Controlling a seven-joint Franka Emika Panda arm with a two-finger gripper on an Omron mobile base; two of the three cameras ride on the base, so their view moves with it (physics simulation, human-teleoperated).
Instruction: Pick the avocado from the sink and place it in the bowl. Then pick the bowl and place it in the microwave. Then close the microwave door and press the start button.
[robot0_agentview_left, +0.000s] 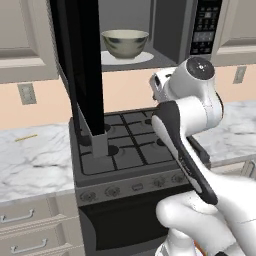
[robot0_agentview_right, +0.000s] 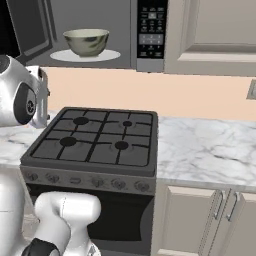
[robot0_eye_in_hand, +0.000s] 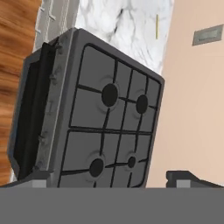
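Observation:
The pale greenish-beige bowl (robot0_agentview_left: 125, 43) (robot0_agentview_right: 86, 41) stands on the white turntable plate (robot0_agentview_left: 145, 58) inside the black microwave (robot0_agentview_left: 205, 25) (robot0_agentview_right: 151, 30). The microwave door (robot0_agentview_left: 80, 65) hangs wide open at the left, reaching out over the stove. My gripper (robot0_eye_in_hand: 111, 181) is open, its fingertips (robot0_eye_in_hand: 188, 177) far apart with nothing between them, and it points down at the stove. The hand sits below the microwave, in front of the wall. The avocado and the sink are out of view; I cannot see into the bowl.
A black gas stove (robot0_agentview_left: 125, 145) (robot0_agentview_right: 95, 140) (robot0_eye_in_hand: 109, 109) sits under the microwave, between marble counters (robot0_agentview_left: 30, 160) (robot0_agentview_right: 210, 150). A thin yellow stick (robot0_agentview_left: 25, 137) (robot0_eye_in_hand: 156, 26) lies on the left counter. Beige cabinets (robot0_agentview_right: 210, 30) flank the microwave.

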